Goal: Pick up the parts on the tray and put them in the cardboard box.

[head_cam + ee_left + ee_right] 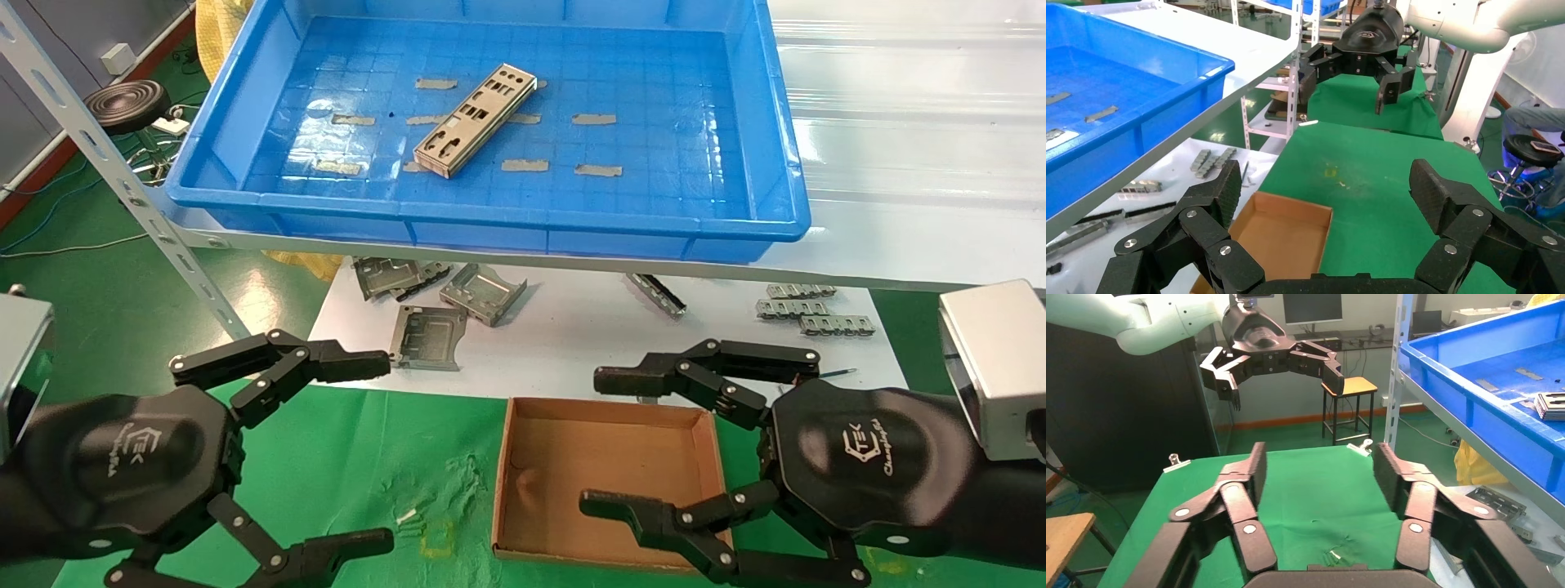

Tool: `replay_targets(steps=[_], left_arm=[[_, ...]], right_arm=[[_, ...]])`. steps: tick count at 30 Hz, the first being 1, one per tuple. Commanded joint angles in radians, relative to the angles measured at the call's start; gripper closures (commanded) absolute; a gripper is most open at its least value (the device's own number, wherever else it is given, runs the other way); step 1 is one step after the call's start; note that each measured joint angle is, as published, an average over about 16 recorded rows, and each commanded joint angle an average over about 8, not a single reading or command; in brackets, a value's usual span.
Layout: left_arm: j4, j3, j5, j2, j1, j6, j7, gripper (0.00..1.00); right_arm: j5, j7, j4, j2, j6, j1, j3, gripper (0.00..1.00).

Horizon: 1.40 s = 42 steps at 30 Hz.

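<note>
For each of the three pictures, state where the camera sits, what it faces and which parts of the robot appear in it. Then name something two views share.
Head view: on the head, looking forward and down at the tray holding one part, and the cardboard box; left gripper and right gripper, both open.
Left wrist view: on the left wrist, looking across the green cloth; own fingers, the right gripper farther off.
Right wrist view: on the right wrist, looking the opposite way; own fingers, the left gripper farther off.
Shared: head and left wrist views both show the cardboard box.

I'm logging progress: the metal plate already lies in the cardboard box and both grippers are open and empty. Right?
Not quite. The metal plate lies in the blue tray, as the head view shows; the cardboard box holds nothing. The left gripper and right gripper are open and empty.
</note>
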Motion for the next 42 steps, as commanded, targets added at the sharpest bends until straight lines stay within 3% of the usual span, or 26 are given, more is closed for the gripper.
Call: replay_targets(steps=[1,28,34,42], left_arm=[[0.0,0.0,0.0,0.0,0.0,0.0,0.0,0.0],[0.008,0.002,0.006,0.006,-0.023,-0.002,-0.005,0.0],[0.077,0.029,0.073,0.056,-0.162,-0.015,-0.025,0.0],[0.347,0.126,0.256,0.227,-0.433,-0.032,-0.006,0.0]], right_arm=[[0.0,0.0,0.0,0.0,0.0,0.0,0.0,1.0],[0.0,0.0,0.0,0.0,0.0,0.0,0.0,1.0],[0.0,0.0,0.0,0.0,0.0,0.0,0.0,1.0],[0.0,0.0,0.0,0.0,0.0,0.0,0.0,1.0]])
